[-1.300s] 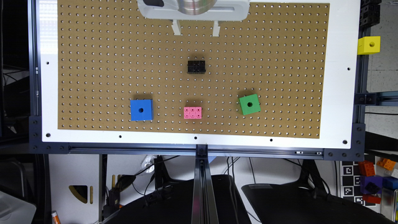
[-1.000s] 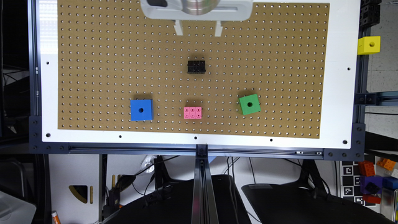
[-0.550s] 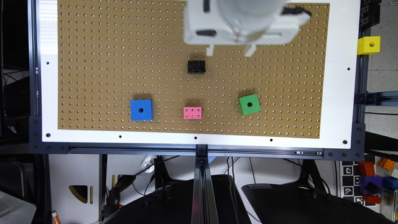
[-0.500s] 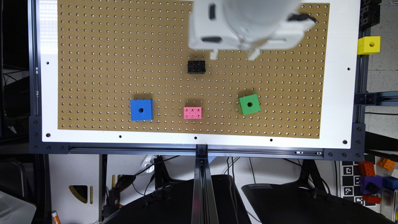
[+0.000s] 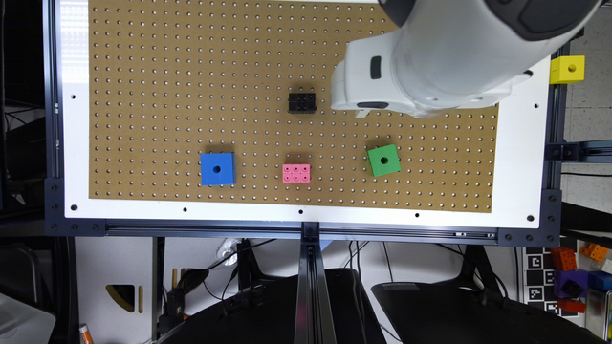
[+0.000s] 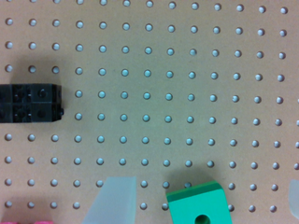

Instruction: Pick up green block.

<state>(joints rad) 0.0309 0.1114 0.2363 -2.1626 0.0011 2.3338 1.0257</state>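
Observation:
The green block (image 5: 384,160) is a bright green cube with a round dark hole, lying flat on the brown pegboard (image 5: 191,71) towards the exterior view's right. My gripper (image 5: 377,107) hangs above the board, a little beyond the block, under the big white arm. In the wrist view the green block (image 6: 199,206) lies between my two pale fingers (image 6: 114,201), touching neither. The gripper (image 6: 207,183) is open wide and holds nothing.
A blue cube with a hole (image 5: 218,168), a pink studded brick (image 5: 296,173) and a black studded brick (image 5: 301,102) lie on the board. A yellow cube (image 5: 567,69) sits off the board at the exterior view's right. The black brick (image 6: 29,103) also appears in the wrist view.
The arm has swung from the far middle of the board towards the exterior view's right and nearer the green block. No block has moved.

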